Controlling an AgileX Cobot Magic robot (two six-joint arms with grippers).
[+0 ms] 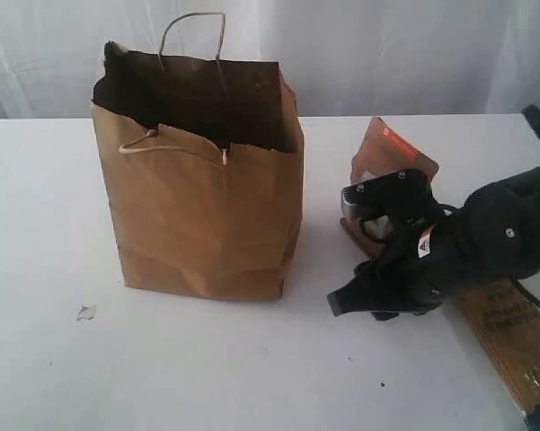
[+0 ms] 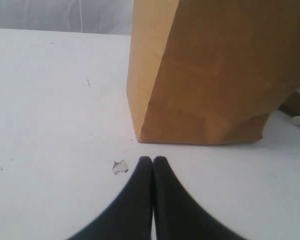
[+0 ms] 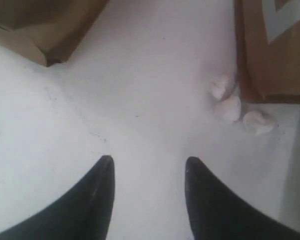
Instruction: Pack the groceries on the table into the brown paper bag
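1. Two claws were in play, and neither held anything. Furthest left, the left gripper (image 2: 152,161) sat high over the table (image 1: 36,224) with its fingers pressed together, a scrap of paper (image 2: 120,167) on the tabletop beyond its tips.
2. Next came the brown paper bag (image 1: 207,206), upright with its mouth open. Its rim was torn and one cord handle (image 1: 162,148) drooped over the front edge.
3. Right of the bag, the right gripper (image 3: 149,165) hovered close above bare tabletop, fingers apart with nothing between them.
4. Just beyond it stood the brown pouch (image 1: 391,148), with three white crumbs (image 3: 229,107) at its foot. The spaghetti pack (image 1: 508,337) lay flat at the far right, partly under the arm.
5. The step in hand looked like a reach for the pouch. To do it well, the claw would turn toward the pouch and widen enough to straddle its thickness. It would then pinch near the upper edge, clear of the crumbs, and lift above the jagged rim before lowering inside, avoiding the drooping handle.
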